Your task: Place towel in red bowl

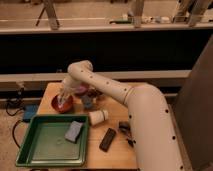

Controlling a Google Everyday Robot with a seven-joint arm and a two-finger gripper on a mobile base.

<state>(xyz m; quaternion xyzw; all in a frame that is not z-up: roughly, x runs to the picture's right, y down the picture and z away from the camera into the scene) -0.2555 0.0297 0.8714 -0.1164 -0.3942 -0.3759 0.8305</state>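
A red bowl [65,105] sits on the wooden table [115,150] at the back left. A pale towel [62,98] hangs into the bowl under my gripper [63,92], which is right above the bowl at the end of my white arm [110,90]. The towel's lower part rests in the bowl.
A green tray [45,145] with a blue-grey sponge [73,131] lies at the front left. A white cup [98,116] lies on its side mid-table. A black device [107,139] lies in front. A small blue object [88,101] and a purple bowl [81,90] stand behind.
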